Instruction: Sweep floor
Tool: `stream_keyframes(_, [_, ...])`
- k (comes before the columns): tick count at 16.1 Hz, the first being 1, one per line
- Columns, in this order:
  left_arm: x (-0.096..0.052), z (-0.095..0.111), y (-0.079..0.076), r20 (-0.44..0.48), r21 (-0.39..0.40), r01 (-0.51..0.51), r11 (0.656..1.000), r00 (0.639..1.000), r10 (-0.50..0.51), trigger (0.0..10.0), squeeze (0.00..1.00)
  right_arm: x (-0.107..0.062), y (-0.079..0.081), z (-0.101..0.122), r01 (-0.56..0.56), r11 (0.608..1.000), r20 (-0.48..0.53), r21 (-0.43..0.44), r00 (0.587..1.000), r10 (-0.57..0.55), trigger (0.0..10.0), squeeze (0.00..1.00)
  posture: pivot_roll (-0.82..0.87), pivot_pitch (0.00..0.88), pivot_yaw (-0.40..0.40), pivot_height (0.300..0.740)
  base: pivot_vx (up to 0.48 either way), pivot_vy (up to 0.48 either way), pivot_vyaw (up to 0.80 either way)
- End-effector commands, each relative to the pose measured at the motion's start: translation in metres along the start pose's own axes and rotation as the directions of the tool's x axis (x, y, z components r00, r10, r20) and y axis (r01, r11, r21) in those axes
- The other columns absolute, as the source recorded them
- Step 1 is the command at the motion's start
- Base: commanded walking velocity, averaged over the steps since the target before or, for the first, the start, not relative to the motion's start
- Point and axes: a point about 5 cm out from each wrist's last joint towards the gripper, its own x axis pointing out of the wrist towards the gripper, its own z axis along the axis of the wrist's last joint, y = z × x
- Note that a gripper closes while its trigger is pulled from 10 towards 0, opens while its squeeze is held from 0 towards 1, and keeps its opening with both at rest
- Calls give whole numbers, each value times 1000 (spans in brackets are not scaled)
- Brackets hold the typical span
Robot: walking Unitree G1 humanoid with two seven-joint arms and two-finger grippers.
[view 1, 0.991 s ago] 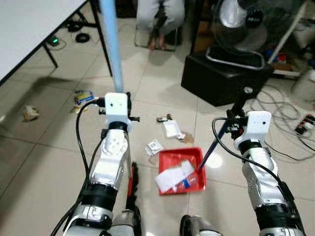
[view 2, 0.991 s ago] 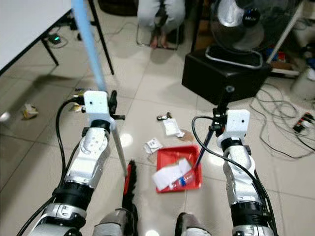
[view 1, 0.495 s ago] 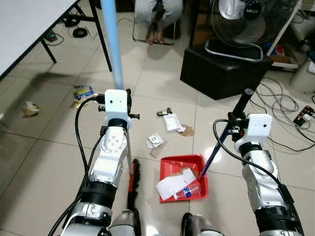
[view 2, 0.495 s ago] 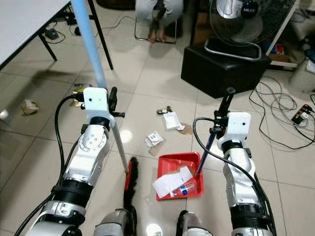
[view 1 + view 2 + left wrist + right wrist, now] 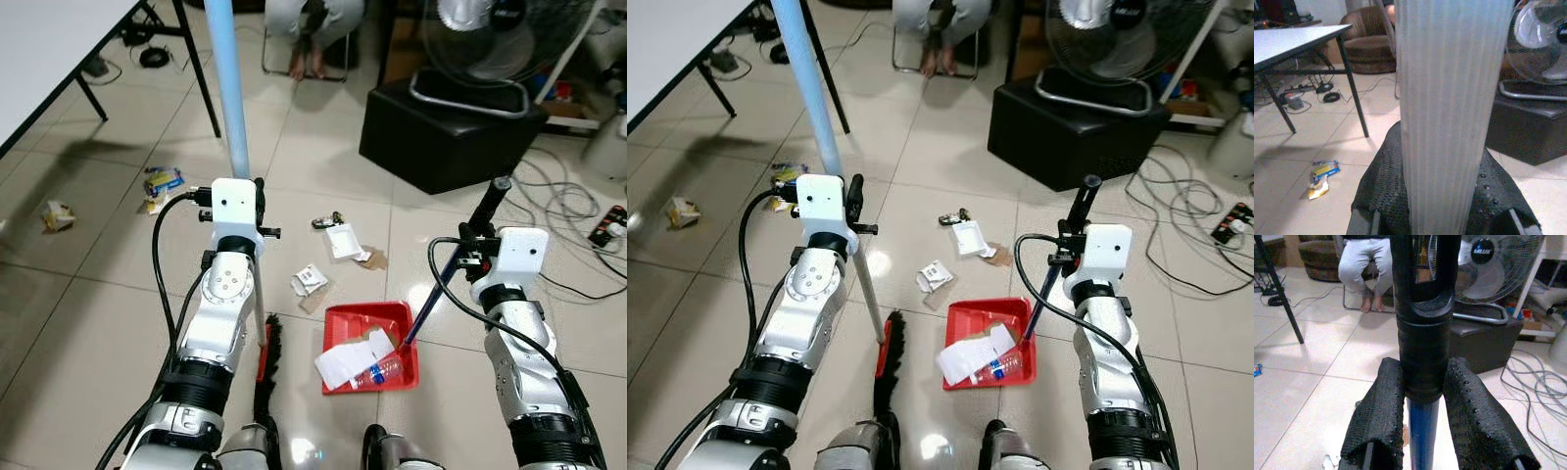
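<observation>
At your far left a white table (image 5: 59,39) stands over the tiled floor (image 5: 88,313), with a crumpled scrap (image 5: 57,215) and a yellow and blue wrapper (image 5: 163,183) lying near its legs. Your left gripper (image 5: 1442,205) is closed around the pale blue broom handle (image 5: 227,88), which rises far and upward from the hand; the broom's black bristles (image 5: 888,367) rest on the floor near your feet, just left of the red dustpan (image 5: 372,338). Between the broom and the far black box (image 5: 446,132), paper scraps (image 5: 343,241) and a small white packet (image 5: 308,281) lie scattered on the tiles. The dustpan holds a white paper sheet (image 5: 345,358) and a small bottle. Your right gripper (image 5: 1422,401) is clamped on the dustpan's dark handle (image 5: 1058,264), both padded fingers (image 5: 1382,406) pressing its sides. Farther right, a fan (image 5: 490,44) sits on the black box, cables (image 5: 573,211) trail across the floor, and a seated person's legs (image 5: 1364,264) are at the far side.
</observation>
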Motion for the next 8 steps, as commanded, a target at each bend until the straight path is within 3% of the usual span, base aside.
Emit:
stream_keyframes(1, [3,10,-4,40,-4,36,999,999,-36,10000,0,-1,-1,8,8,1000,48,9,999,-9,10000,0,-115,214,46,740,0,0,0])
stream_keyframes(4, [2,6,-6,27,-20,51,998,998,-51,10000,0,-1,-1,4,3,1000,36,2,999,-3,10000,0,-112,219,51,740,0,0,0])
stream_keyframes(8, [4,-36,-4,-137,-59,56,997,989,-63,10000,0,11,-20,-11,38,997,-27,-73,999,-40,10000,0,-99,235,61,740,0,0,0])
